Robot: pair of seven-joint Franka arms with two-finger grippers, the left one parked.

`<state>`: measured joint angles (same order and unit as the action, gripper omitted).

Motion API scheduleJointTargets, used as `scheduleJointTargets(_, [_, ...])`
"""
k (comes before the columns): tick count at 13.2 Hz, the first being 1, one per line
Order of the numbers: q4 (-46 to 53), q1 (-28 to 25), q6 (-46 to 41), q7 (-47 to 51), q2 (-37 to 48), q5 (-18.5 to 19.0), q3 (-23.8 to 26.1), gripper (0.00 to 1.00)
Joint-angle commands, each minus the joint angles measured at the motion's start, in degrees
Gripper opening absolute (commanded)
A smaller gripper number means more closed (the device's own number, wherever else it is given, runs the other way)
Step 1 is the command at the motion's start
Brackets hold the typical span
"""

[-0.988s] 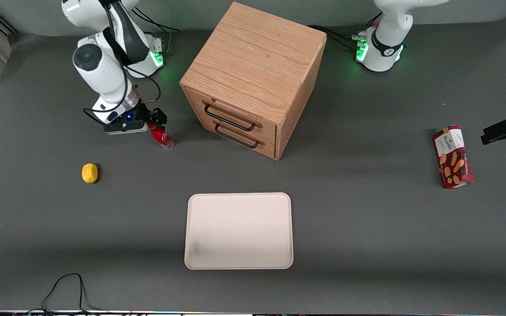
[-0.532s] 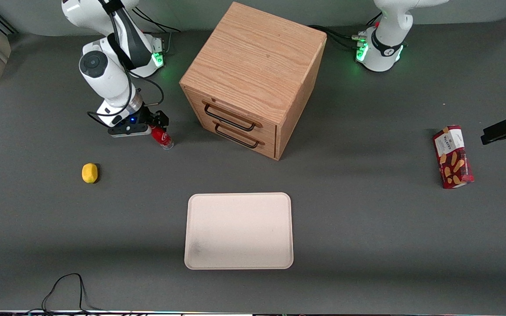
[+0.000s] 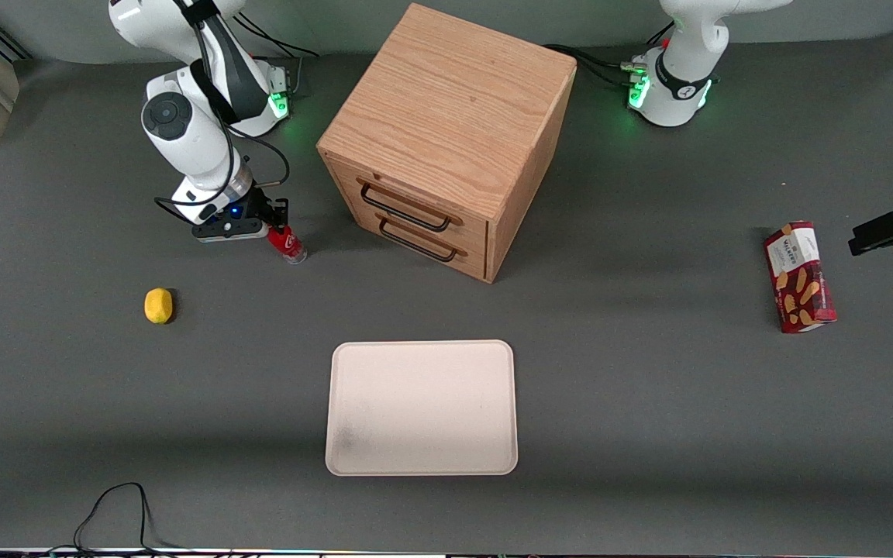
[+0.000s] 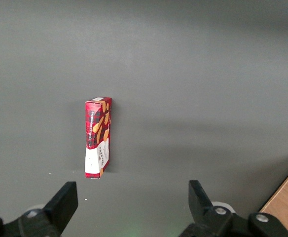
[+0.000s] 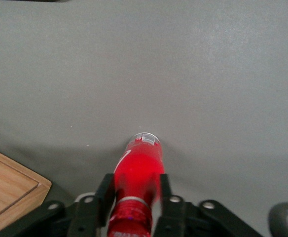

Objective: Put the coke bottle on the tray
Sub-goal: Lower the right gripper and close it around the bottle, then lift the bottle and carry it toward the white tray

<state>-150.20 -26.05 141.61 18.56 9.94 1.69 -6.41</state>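
Dark grey worktop (image 3: 648,403) spreads under everything, with the wooden drawer cabinet (image 3: 446,139) in the upper middle of the frame. My hand (image 3: 280,230) sits at the upper left, just beside that cabinet, and its fingers (image 5: 104,197) are closing around the neck of the coke bottle (image 3: 286,243), just below the cap. Over the last second my wrist has lowered a little over the bottle, which has barely shifted; its clear base looks to be resting on the worktop. The grasp is not yet made, so closing fully comes next, then lifting. The tray (image 3: 422,457) lies well apart, lower centre, nearer the front camera. A lemon (image 3: 158,305) sits near me.
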Motion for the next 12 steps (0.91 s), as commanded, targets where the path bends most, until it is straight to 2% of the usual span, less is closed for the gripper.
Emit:
scheduleJointTargets(1, [0.8, -0.8, -1.4, 1.7, 0.3, 1.3, -0.6, 0.10])
scheduleJointTargets(5, [8.4, -0.7, -11.0, 1.0, 0.8, 1.2, -0.7, 0.05])
scheduleJointTargets(12, [35.6, -0.6, -38.7, 0.8, -0.1, 0.8, -0.7, 0.04])
